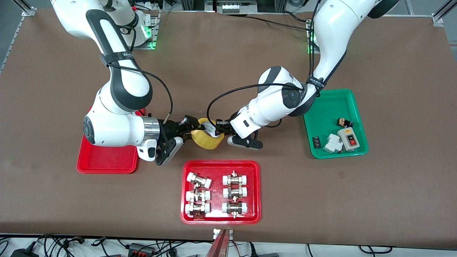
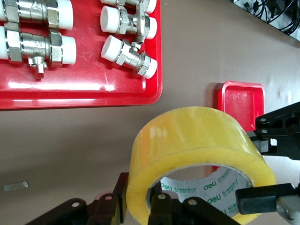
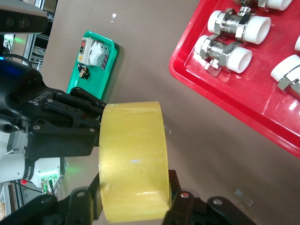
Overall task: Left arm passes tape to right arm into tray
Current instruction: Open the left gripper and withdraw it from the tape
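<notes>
The tape (image 1: 207,137) hangs in the air above the bare brown table (image 1: 392,200), caught between the two grippers. The left gripper (image 1: 218,130) grips it from the left arm's end, and the right gripper (image 1: 191,129) is closed on it from the right arm's end. The tray (image 1: 107,160) lies under the right arm's wrist, partly hidden by it. A red tray of white-capped metal fittings (image 1: 220,191) sits nearer the camera than the tape. A green tray (image 1: 335,123) with small electrical parts lies toward the left arm's end.
</notes>
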`<action>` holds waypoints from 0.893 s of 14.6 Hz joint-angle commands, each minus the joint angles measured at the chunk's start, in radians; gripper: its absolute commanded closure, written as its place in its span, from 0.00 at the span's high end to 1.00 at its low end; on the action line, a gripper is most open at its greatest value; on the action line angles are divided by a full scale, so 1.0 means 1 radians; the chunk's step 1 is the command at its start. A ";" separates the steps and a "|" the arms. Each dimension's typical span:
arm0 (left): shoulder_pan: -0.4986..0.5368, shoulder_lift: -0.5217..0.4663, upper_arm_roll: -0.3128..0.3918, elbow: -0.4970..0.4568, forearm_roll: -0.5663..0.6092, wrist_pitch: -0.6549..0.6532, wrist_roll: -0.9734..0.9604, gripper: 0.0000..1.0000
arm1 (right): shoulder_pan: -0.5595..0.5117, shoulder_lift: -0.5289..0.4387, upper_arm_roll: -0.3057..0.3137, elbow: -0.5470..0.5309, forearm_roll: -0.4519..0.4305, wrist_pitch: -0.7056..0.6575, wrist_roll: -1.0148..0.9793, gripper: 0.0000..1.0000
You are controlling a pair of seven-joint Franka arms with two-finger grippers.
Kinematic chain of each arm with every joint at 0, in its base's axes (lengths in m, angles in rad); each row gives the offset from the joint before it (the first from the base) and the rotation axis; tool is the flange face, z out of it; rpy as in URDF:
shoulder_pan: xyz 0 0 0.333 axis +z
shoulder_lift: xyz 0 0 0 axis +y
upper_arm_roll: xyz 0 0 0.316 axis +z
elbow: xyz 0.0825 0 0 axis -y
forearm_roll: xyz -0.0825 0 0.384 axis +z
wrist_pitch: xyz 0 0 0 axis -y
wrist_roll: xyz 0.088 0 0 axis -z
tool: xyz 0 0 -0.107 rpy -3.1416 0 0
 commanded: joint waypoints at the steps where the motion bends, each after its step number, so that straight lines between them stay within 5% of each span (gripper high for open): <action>1: 0.024 0.001 -0.006 0.030 0.014 -0.020 -0.008 0.50 | -0.006 0.004 0.002 0.008 0.011 0.005 -0.022 0.29; 7: 0.107 -0.029 -0.028 0.030 0.011 -0.100 0.000 0.76 | -0.008 0.006 0.002 0.004 0.011 0.003 -0.039 0.29; 13: 0.419 -0.031 -0.241 0.030 0.009 -0.319 0.237 0.82 | -0.009 0.004 0.000 -0.001 0.008 -0.001 -0.051 0.29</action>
